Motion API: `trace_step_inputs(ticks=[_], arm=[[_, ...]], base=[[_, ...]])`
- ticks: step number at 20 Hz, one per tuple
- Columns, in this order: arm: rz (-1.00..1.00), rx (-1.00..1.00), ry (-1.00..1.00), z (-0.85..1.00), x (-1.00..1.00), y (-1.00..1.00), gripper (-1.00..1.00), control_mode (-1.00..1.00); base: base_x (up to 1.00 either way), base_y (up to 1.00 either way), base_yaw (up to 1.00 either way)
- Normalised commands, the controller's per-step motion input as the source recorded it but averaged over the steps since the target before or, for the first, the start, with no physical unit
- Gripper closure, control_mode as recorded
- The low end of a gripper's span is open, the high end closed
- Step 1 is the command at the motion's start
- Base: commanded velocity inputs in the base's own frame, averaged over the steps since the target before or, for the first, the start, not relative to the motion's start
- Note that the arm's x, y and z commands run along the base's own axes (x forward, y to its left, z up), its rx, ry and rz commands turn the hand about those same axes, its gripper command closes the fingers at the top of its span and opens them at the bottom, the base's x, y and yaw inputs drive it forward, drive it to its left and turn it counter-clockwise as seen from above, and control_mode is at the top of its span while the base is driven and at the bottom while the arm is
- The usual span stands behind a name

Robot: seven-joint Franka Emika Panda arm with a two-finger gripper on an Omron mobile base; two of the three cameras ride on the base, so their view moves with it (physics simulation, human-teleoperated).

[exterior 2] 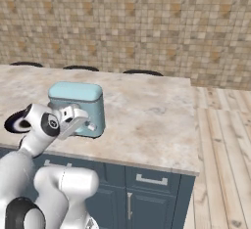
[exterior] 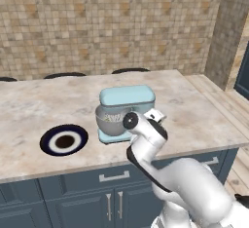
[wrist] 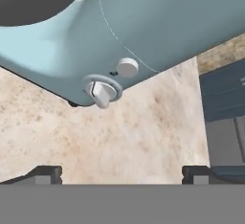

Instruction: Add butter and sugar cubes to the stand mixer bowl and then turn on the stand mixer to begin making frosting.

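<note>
In the left base view, a dark blue plate (exterior: 63,140) with a white ring sits at the left of the frame on the marble counter (exterior: 44,100), well apart from the other things. Right of it, near the middle of the frame, stands the light blue stand mixer (exterior: 127,100), its rounded head above the grey stand mixer bowl (exterior: 111,123), which rests on the mixer's flat base. Something pale shows inside the bowl under the head, too small to tell what it is. The white arm rises from the lower right of the frame, and its hand sits just to the right of the mixer, near the counter's front edge. Blue cabinet fronts (exterior: 73,198) run below the counter.

In the right base view, the plate is a dark sliver at the far left edge, partly behind the arm. The mixer stands left of centre, seen from its back end, and the hand is just in front of it. A tan tiled wall (exterior 2: 147,22) fills the top, and a wooden floor (exterior 2: 225,145) lies at the right.

In the hand view, the mixer's body fills the upper part of the frame, with a white lever knob (wrist: 101,93) and a round white button (wrist: 127,67) left of centre. The gripper (wrist: 122,174) is spread wide at the bottom of the frame, its fingertips (wrist: 48,173) at the two sides, holding nothing and apart from the knob.
</note>
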Motion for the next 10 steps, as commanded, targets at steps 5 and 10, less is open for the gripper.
trace_step_inputs(ticks=[5, 10], arm=[[-0.10, -0.07, 0.00, -0.25, 0.34, 0.00, -1.00, -1.00], [-0.05, -0.06, 0.00, -0.28, 0.26, 0.00, -1.00, -1.00]], base=[[0.00, 0.00, 0.00], [0.00, 0.00, 0.00]])
